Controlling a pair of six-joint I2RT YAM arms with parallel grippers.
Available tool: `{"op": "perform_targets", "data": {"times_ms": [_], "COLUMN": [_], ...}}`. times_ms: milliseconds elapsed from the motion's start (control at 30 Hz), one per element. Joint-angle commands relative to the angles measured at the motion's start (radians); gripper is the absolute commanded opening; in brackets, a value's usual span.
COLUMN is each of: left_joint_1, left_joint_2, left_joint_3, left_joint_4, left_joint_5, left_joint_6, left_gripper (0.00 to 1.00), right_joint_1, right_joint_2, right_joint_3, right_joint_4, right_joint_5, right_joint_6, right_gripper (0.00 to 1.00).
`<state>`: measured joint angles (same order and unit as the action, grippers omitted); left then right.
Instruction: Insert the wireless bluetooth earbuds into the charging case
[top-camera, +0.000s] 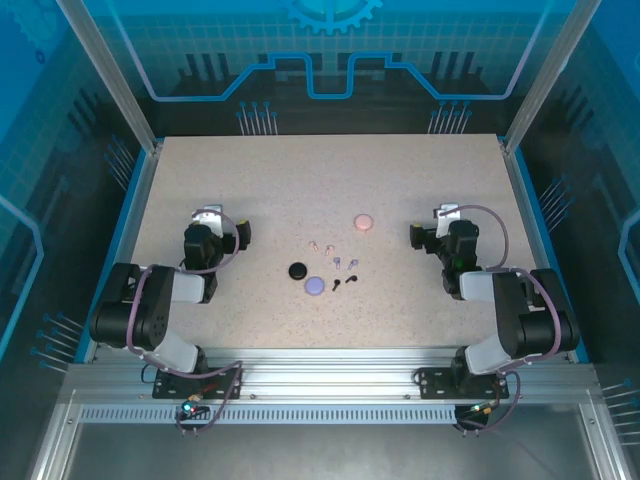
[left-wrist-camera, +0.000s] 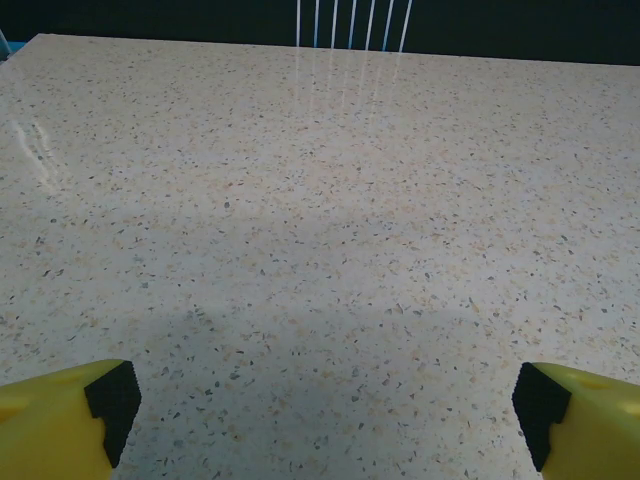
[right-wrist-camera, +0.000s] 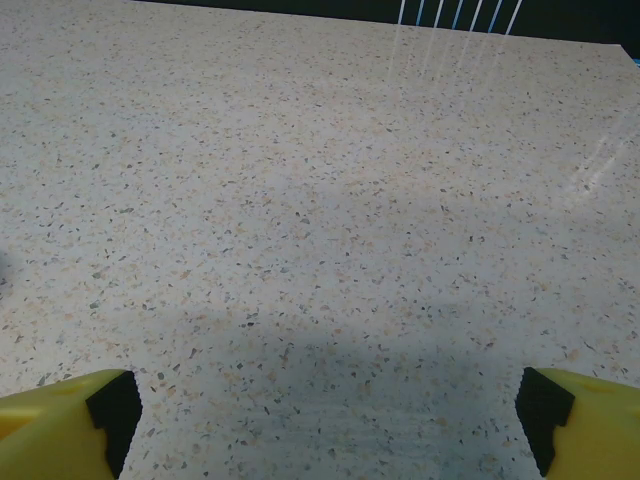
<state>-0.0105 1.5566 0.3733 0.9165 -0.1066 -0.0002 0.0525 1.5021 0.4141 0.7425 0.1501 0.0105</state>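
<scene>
The left tool (left-wrist-camera: 325, 410) and the right tool (right-wrist-camera: 320, 415) are both released, with jaws wide apart over the bare surface (left-wrist-camera: 320, 200). The earbuds (top-camera: 338, 263) lie in a loose group between the two tools, well apart from each. The black case (top-camera: 297, 271) and lavender case (top-camera: 317, 286) lie nearer the left tool, the pink case (top-camera: 363, 221) nearer the right tool.

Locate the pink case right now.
In the top view the pink case lies on the table just right of centre, beyond the scattered earbuds, farther back than the black case and the lavender case.
</scene>
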Motion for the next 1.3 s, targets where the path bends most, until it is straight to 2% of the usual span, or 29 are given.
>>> {"op": "perform_targets", "data": {"times_ms": [0,567,633,700,767,800,967,1067,1200,1267], "left_joint_1": [-0.001,0.000,0.000,0.000,-0.001,0.000,-0.002,-0.003,-0.009,-0.026], "left_joint_2": [-0.006,-0.006,-0.016,-0.066,-0.160,-0.209,-0.480,-0.559,-0.598,-0.605], "left_joint_3": [0.011,0.005,-0.035,-0.090,-0.135,-0.138,-0.011,0.055,0.106,0.113], "left_joint_4": [-0.003,0.009,0.081,0.143,0.137,0.097,-0.366,-0.523,-0.643,-0.687], "left_joint_5": [0.033,0.020,0.019,0.016,0.005,0.007,0.049,0.119,0.298,0.339], "left_joint_6": [0.010,0.001,0.000,0.000,-0.001,-0.003,-0.121,-0.270,-0.456,-0.541], "left_gripper": [0.99,0.99,0.99,0.99,0.99,0.99,0.99,0.99,0.99,0.99], "right_joint_1": [0.014,0.012,0.001,-0.028,-0.055,-0.057,-0.037,0.010,0.134,0.194], "right_joint_2": [-0.003,-0.004,-0.044,-0.121,-0.188,-0.210,-0.292,-0.284,-0.206,-0.138], "right_joint_3": [0.004,0.002,0.028,0.112,0.165,0.181,0.302,0.383,0.520,0.590], "right_joint_4": [0.034,0.037,-0.040,-0.269,-0.424,-0.464,-0.765,-0.904,-1.069,-1.131], "right_joint_5": [0.007,0.004,0.001,-0.032,-0.061,-0.067,-0.133,-0.201,-0.201,-0.203], "right_joint_6": [0.012,0.013,0.029,0.049,0.066,0.066,0.090,0.108,0.081,0.075], "right_gripper": [1.00,1.00,1.00,1.00,1.00,1.00,1.00,1.00,1.00,1.00]}}
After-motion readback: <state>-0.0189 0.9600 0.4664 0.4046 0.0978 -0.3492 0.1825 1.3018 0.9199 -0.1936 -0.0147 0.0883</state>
